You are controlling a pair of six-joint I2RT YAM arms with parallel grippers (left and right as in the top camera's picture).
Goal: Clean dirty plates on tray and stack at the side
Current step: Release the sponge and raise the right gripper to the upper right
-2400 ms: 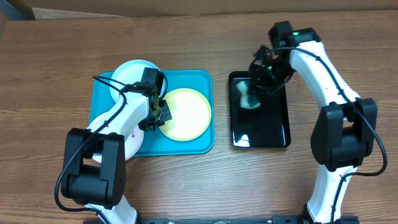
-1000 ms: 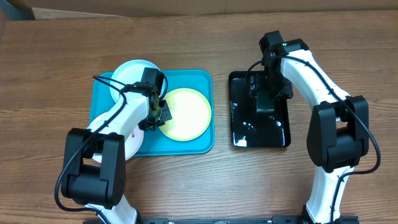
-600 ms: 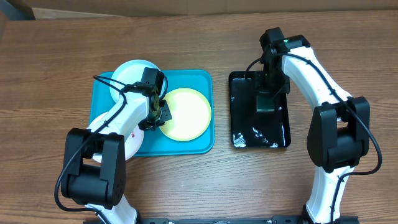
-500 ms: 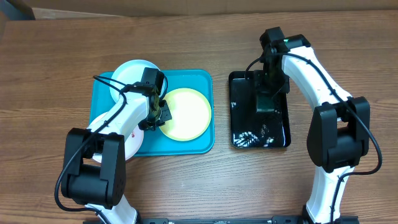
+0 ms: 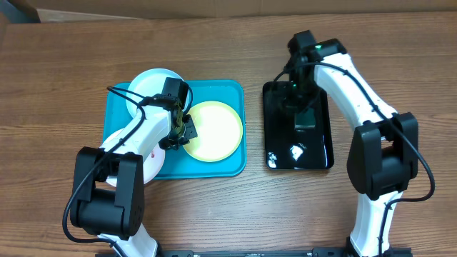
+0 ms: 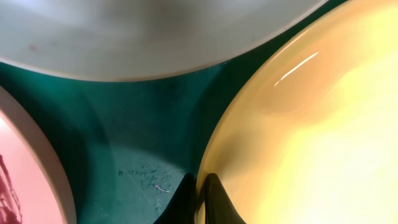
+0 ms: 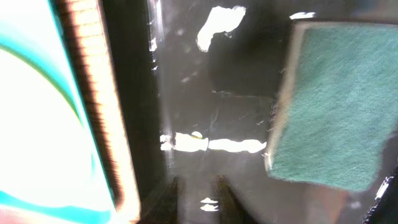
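Observation:
The teal tray (image 5: 232, 91) holds a yellow plate (image 5: 214, 130), a pale blue plate (image 5: 150, 84) at its far left corner, and a white plate (image 5: 151, 170) mostly under my left arm. My left gripper (image 5: 180, 127) is shut on the yellow plate's left rim (image 6: 214, 155), one finger on each side of it (image 6: 200, 200). The white plate's edge (image 6: 25, 168) carries a red smear. My right gripper (image 5: 293, 100) hovers over the black tray (image 5: 280, 143), its blurred fingers (image 7: 173, 194) slightly apart with nothing between them. The green sponge (image 7: 329, 106) lies loose beside them.
The black tray (image 7: 236, 118) is glossy and wet, with the sponge (image 5: 305, 118) near its middle. The teal tray's right rim (image 7: 18, 50) lies just to its left. Bare wooden table (image 5: 400, 43) surrounds both trays.
My right gripper has drawn back and left off the sponge, its jaws opening. The sponge stays on the black tray. My left arm has not moved.

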